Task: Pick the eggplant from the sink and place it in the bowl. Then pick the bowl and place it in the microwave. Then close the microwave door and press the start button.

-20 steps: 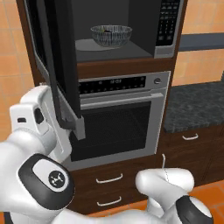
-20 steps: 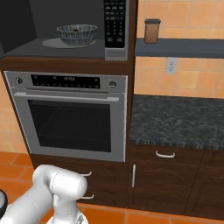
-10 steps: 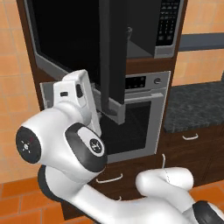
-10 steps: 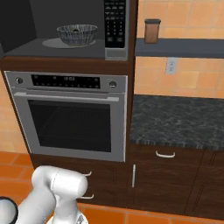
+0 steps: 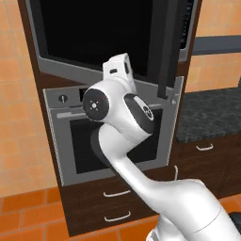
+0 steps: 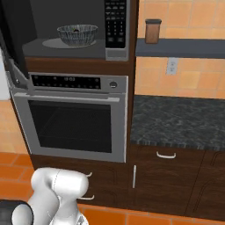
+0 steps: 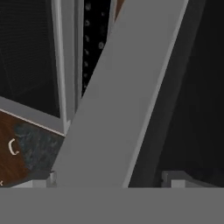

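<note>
black-glass steel-framed microwave door (image 5: 165,47) swung further closed since earlier, white arm bent high in front of it, tool (image 7: 109,181) spread wide against door's grey edge, holding nothing, streaky blue-grey bowl (image 6: 78,34) inside built-in microwave (image 6: 115,30)

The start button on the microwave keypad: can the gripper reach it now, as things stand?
Probably not yet. In the left base view the microwave door stands partly open, its edge in front of the keypad strip, and the arm is in front of the door panel. The door likely has to close first.
</note>
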{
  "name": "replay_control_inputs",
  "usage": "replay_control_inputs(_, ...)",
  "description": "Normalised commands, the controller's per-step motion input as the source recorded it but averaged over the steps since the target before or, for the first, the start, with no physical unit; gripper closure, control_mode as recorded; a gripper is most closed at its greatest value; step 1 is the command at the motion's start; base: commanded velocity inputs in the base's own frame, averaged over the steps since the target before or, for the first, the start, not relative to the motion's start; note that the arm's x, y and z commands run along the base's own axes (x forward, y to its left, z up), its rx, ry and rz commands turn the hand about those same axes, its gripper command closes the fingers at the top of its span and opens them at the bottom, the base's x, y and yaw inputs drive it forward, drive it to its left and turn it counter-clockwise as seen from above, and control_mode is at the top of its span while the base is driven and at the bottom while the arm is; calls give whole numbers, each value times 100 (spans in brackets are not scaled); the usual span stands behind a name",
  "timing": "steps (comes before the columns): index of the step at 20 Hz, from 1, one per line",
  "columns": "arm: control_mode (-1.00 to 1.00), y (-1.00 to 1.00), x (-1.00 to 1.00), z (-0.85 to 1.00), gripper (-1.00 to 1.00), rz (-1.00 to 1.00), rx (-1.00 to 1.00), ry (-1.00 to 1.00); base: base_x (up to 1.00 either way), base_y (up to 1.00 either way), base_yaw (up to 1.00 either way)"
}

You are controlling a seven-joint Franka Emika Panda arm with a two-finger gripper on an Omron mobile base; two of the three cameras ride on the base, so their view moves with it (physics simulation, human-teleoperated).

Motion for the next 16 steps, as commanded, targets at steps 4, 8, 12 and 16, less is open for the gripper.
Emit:
replay_control_inputs(4, -100, -60, 100, 0, -100, 2, 0, 8, 0, 0, 0)
replay_control_inputs(8, -100, -55, 100, 2, -100, 4, 0, 5, 0, 0, 0)
replay_control_inputs(12, -100, -47, 95, 5, -100, 6, 0, 4, 0, 0, 0)
replay_control_inputs(16, -100, -34, 64, 11, -100, 10, 0, 0, 0, 0, 0)
